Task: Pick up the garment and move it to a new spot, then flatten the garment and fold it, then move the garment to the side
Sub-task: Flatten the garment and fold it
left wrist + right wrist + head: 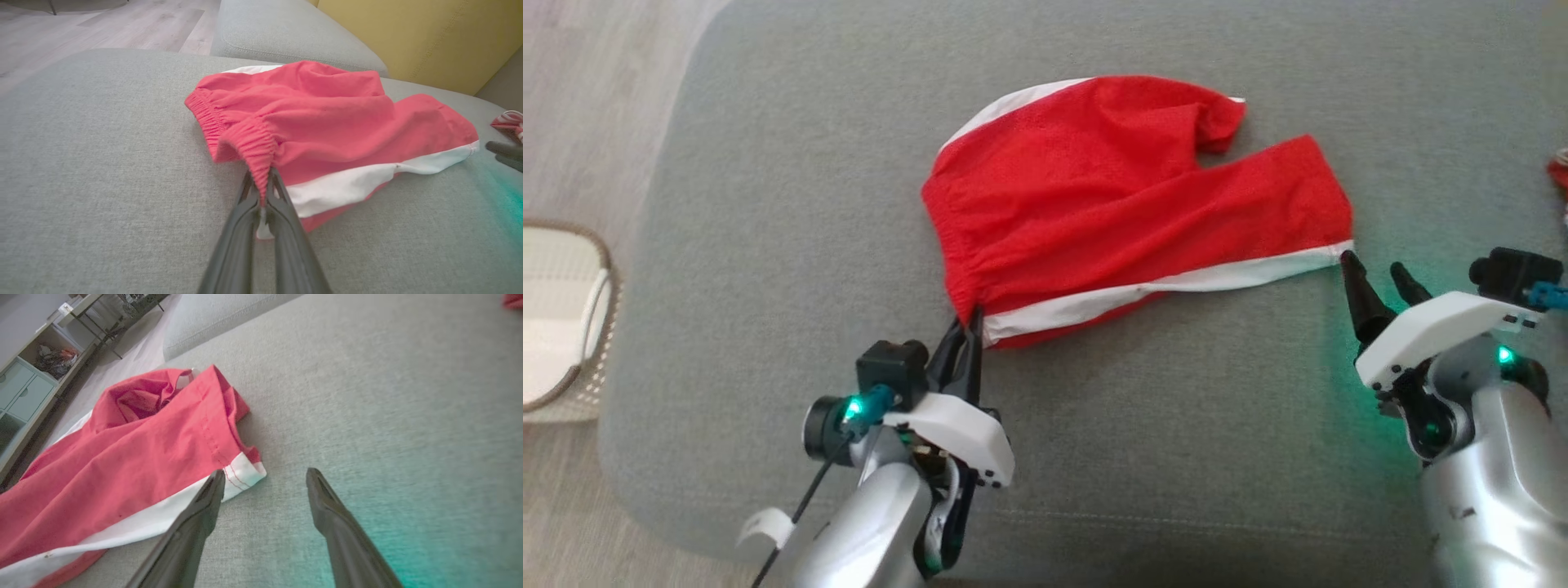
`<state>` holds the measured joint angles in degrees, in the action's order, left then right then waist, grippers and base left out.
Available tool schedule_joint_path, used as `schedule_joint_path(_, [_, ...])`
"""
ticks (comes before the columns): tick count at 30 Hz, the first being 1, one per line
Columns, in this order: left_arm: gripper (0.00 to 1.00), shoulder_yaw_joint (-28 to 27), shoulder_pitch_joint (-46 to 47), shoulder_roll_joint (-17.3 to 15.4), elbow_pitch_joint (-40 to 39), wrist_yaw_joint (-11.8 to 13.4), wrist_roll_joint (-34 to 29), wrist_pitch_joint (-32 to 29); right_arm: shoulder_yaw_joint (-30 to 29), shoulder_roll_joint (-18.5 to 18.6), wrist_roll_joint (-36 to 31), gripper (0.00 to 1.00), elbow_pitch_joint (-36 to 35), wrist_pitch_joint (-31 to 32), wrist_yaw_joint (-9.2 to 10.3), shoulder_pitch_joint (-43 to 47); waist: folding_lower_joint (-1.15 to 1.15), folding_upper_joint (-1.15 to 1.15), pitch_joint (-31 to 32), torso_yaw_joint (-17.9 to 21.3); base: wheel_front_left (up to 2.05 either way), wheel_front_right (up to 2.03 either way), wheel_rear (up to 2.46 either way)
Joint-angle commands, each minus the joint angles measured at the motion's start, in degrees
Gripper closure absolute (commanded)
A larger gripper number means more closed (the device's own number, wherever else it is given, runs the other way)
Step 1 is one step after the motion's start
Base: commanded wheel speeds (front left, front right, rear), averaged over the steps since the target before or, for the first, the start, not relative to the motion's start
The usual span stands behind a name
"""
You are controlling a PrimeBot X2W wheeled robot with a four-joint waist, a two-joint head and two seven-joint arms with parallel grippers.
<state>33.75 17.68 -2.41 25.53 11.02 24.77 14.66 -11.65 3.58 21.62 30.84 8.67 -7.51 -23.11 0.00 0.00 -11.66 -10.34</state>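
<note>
The garment (1111,188) is a pair of red shorts with a white side stripe, lying crumpled in the middle of the grey cushion (768,245). My left gripper (970,320) is shut on the near corner of its elastic waistband; the left wrist view shows the waistband (255,151) pinched between the fingers of that gripper (261,192). My right gripper (1372,273) stands open at the white hem corner of the leg. In the right wrist view that gripper (265,477) has its left fingertip just over the hem (243,473) and nothing held.
A pale woven basket (556,318) stands on the floor at the left. Another red item (1560,175) lies at the right edge of the cushion. A yellow backrest (408,36) rises beyond the cushion. Shelving (28,375) stands across the room.
</note>
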Motion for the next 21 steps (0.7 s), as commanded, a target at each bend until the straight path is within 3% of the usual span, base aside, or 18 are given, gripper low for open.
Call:
schedule_joint_path(1, [1.0, -1.0, 1.65, -0.47, -2.19, 0.04, -0.36, 0.34, 0.78, -0.62, 0.71, 0.0, -0.19, 0.03, 0.02, -2.6, 0.0, 0.0, -0.58, -1.09, 0.0, 0.0, 0.0])
schedule_joint_path(13, [1.0, 2.12, 2.5, -0.47, -2.73, 0.96, 0.07, 0.34, 3.25, -0.69, 4.12, 0.0, 9.97, -2.52, 0.02, -7.86, 0.0, 0.0, -1.58, -2.46, 0.0, 0.0, 0.0])
schedule_joint_path(14, [1.0, 2.22, 2.63, -0.47, -2.74, 1.03, 0.16, 0.34, 3.5, -0.69, 4.13, 0.29, 10.41, -2.59, 0.02, -8.09, 0.0, 0.0, -1.62, -2.51, 0.0, 0.0, 0.0])
schedule_joint_path(15, [1.0, 2.22, 2.63, -0.47, -2.74, 1.03, 0.16, 0.34, 3.5, -0.69, 4.13, 0.29, 10.41, -2.59, 0.02, -8.09, 0.0, 0.0, -1.62, -2.51, 0.0, 0.0, 0.0])
schedule_joint_path(16, [1.0, 2.28, 2.74, -0.47, -2.73, 1.11, 0.21, 0.34, 3.72, -0.69, 4.17, 0.72, 10.77, -2.69, 0.02, -8.29, 0.0, 0.0, -1.65, -2.55, 0.0, 0.0, 0.0])
schedule_joint_path(17, [1.0, 2.32, 2.84, -0.47, -2.71, 1.2, 0.2, 0.34, 4.08, -0.69, 4.12, 1.0, 11.0, -2.87, 0.02, -8.48, 0.0, 0.0, -1.7, -2.56, 0.0, 0.0, 0.0])
schedule_joint_path(21, [1.0, 2.47, 3.14, -0.47, -2.32, 1.25, -0.01, 0.34, 5.78, 0.03, 3.23, 1.0, 11.38, -4.49, 0.02, -8.8, 0.0, 0.0, -1.52, -2.59, 0.0, 0.0, 0.0])
